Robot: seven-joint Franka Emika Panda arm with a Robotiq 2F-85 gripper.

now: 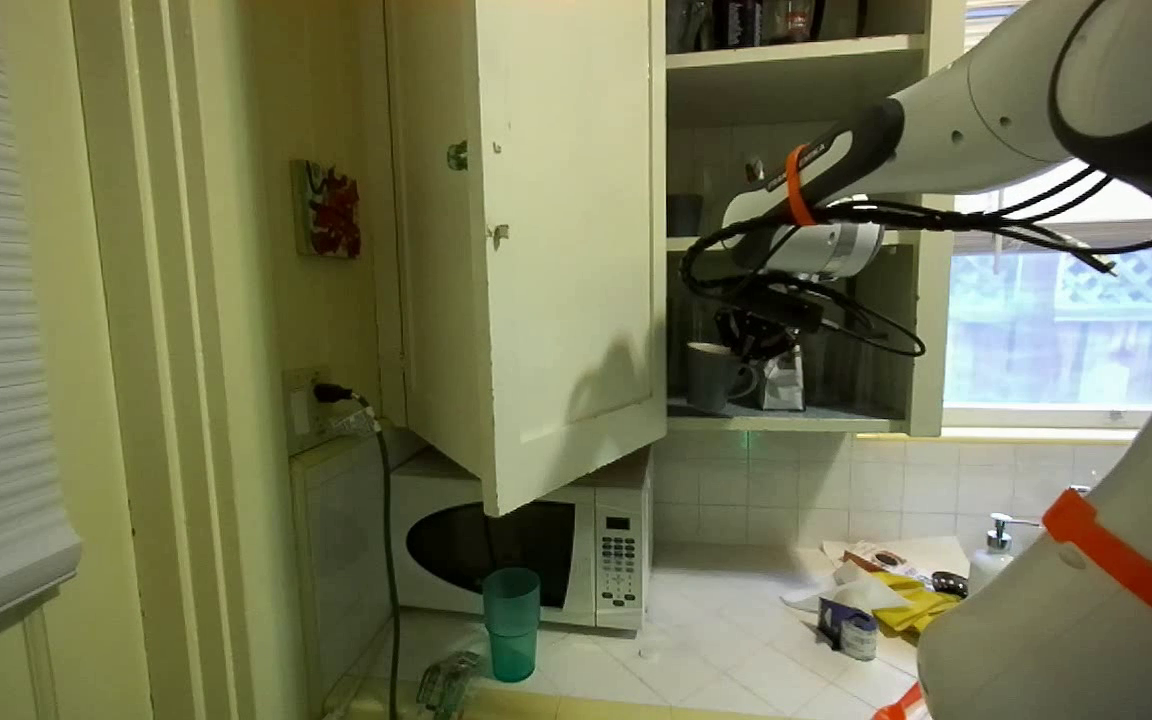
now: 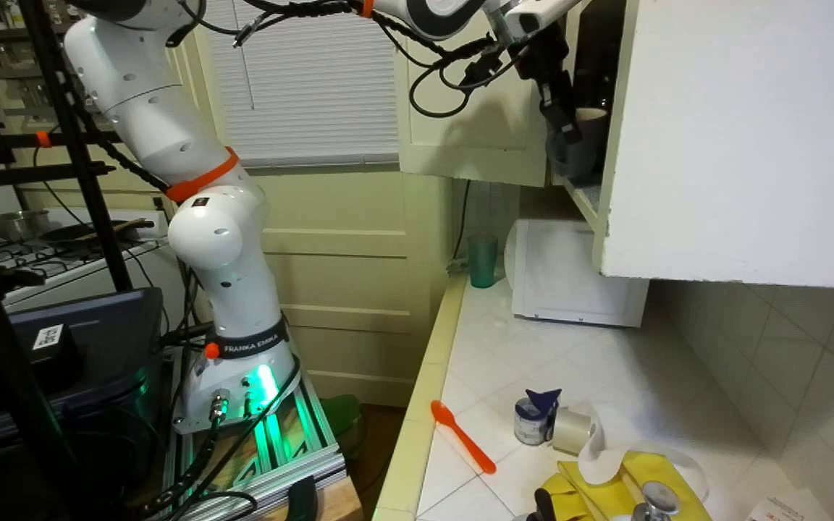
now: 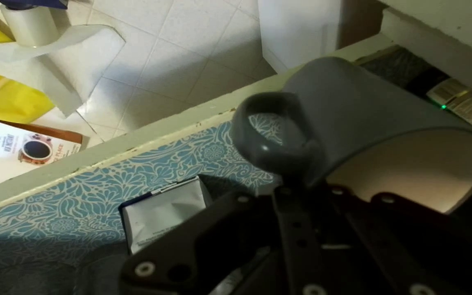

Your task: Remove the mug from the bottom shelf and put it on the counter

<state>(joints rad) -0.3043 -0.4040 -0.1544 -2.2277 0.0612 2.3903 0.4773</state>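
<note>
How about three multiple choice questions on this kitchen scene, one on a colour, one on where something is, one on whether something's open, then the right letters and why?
1. What colour is the spoon on the counter?
A. Blue
B. Black
C. Orange

2. Where is the grey mug?
A. On the counter
B. At the bottom shelf
C. Beside the spoon

3. How is the cupboard door?
A. Open
B. Shut
C. Removed

1 C: an exterior view shows its bowl and handle in orange.
2 B: both exterior views show it up at that shelf, above the counter.
3 A: it stands swung out, with the bottom shelf in view.
</note>
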